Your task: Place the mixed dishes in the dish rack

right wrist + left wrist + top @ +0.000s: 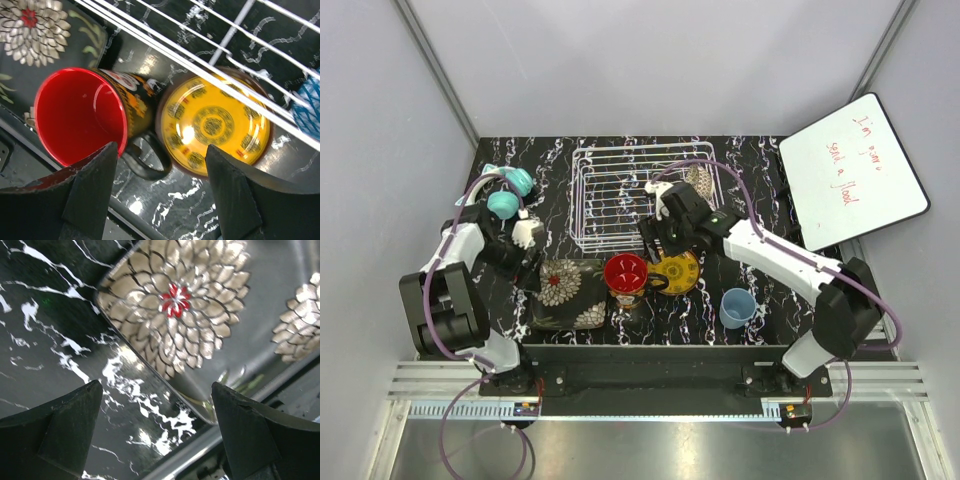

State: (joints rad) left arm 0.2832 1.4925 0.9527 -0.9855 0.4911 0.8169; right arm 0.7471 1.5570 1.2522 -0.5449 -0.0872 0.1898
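The white wire dish rack (620,195) stands at the back middle with a brown-mesh bowl (700,180) in its right end. In front of it lie the square dark floral plate (568,293), a dark mug with a red inside (625,272), the yellow patterned plate (680,273) and the light-blue cup (737,307). My left gripper (157,410) is open and empty, low over the table by the floral plate's (200,315) corner. My right gripper (160,170) is open and empty above the mug's handle (150,162), between the mug (80,115) and the yellow plate (215,125).
Teal headphones (508,190) lie at the back left by my left arm. A whiteboard (850,170) leans at the right. Rack wires (225,45) cross the right wrist view, with a blue patterned piece (307,107) at its right edge. The table's front edge runs in front of both grippers.
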